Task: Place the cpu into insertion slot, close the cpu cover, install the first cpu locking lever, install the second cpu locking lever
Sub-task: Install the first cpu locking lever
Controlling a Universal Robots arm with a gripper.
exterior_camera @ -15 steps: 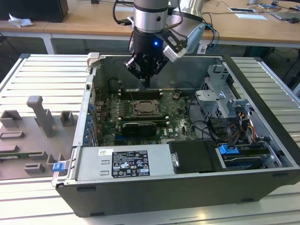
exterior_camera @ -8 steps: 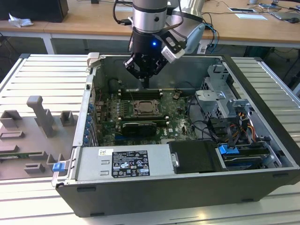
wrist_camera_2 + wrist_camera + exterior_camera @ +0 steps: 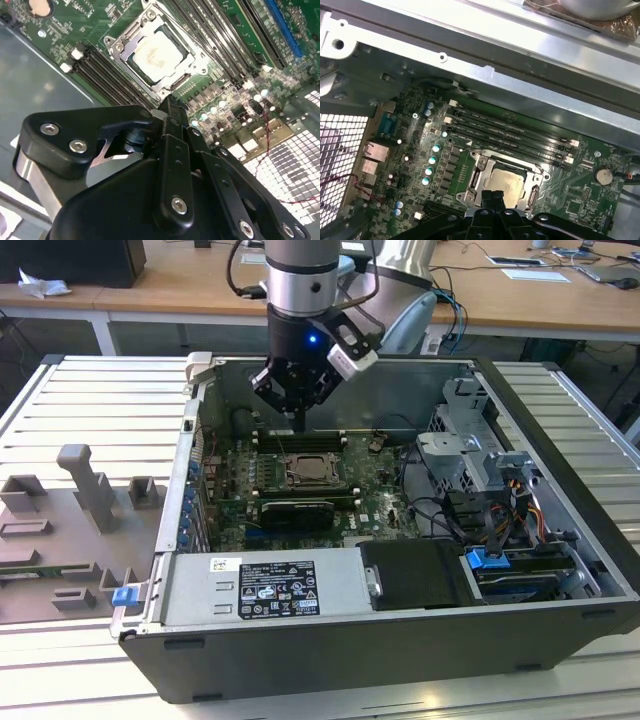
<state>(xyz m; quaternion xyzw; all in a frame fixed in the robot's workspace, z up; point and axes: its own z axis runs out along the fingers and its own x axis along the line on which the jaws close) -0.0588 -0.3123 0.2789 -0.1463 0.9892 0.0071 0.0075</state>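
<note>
The cpu [image 3: 157, 52], a flat square silver-beige chip, lies level inside the thin silver metal cpu cover [image 3: 131, 31], beneath the upright arm's downward-pointing black gripper [image 3: 167, 101], its fingers pressed together.

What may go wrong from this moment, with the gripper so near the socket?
1. The gripper hangs just beside the cpu cover, with memory slots close by; a slightly off descent might strike those.
2. The cpu sits framed by the cover; a push landing on its metal top could press it unevenly.
</note>
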